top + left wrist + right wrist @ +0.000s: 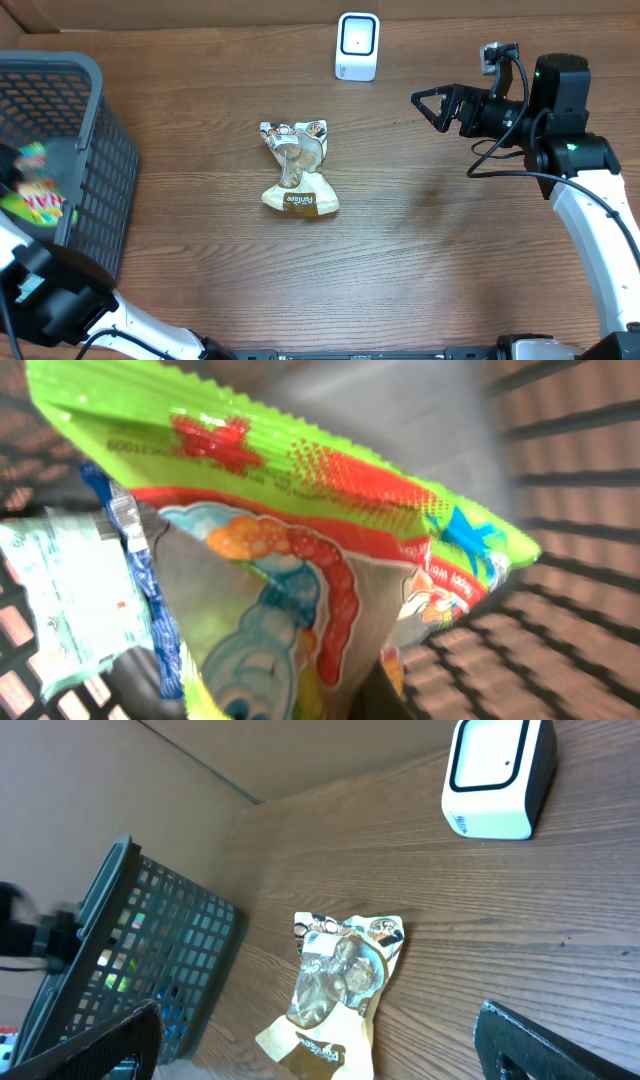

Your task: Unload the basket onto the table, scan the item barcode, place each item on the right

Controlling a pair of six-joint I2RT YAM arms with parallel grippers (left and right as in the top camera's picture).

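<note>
**Background: table, basket, wall**

You have a dark wood-grain table [420, 260] under everything. At its left edge you see a grey plastic mesh basket [105, 170], standing upright with its open top toward the overhead camera. Along the table's far edge you see a plain tan cardboard wall [300, 745].

The bench [420, 260] carries a basket [100, 190] at its left edge, a crumpled packet [297, 170] at centre and a scanner [357, 46] near the far edge.

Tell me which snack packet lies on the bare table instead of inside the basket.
The crumpled cream-and-brown packet at the middle of the table. The green packet and its neighbours sit inside the grey basket.
</note>
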